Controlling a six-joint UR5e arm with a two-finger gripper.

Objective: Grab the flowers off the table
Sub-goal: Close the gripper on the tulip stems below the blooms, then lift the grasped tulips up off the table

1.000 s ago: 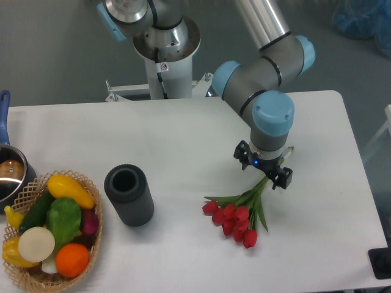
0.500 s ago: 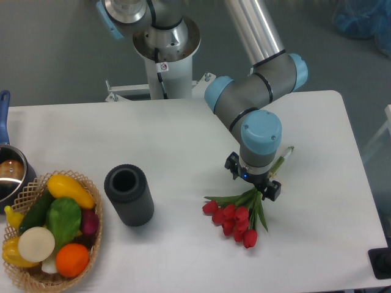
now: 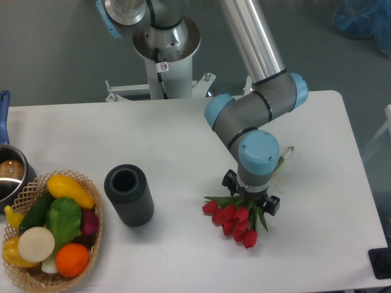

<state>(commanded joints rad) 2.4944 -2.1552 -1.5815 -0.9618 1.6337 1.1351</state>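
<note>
White table (image 3: 171,131), smooth and plain, rounded at the far right corner, spread across most of the view; grey floor beyond the far edge, with a white pedestal (image 3: 164,67) for the arm base standing there and something blue and crumpled (image 3: 366,18) at the far right.

Near left: wicker basket (image 3: 27,278), woven and round-rimmed, heaped with glossy vegetables and fruit in yellow, green, white, orange and dark red. Just behind it, at the left edge, part of a metal pot (image 3: 11,177) with a blue handle. Right of the basket, well apart from the bouquet, a dark matte cylinder (image 3: 129,195), upright, open at the top, finely ribbed.

Nothing between cylinder and bouquet but bare tabletop.

Right of centre, near side: the flowers (image 3: 235,221), red buds bunched toward the near edge, green leaves fanned around them, thin stems running up and right, one tip showing past the wrist. Directly above, the gripper (image 3: 250,200), grey and light-blue joints over black fingers, low on the stems just behind the buds. Jaws visible below the wrist; wide apart, not closed on the stems.
</note>
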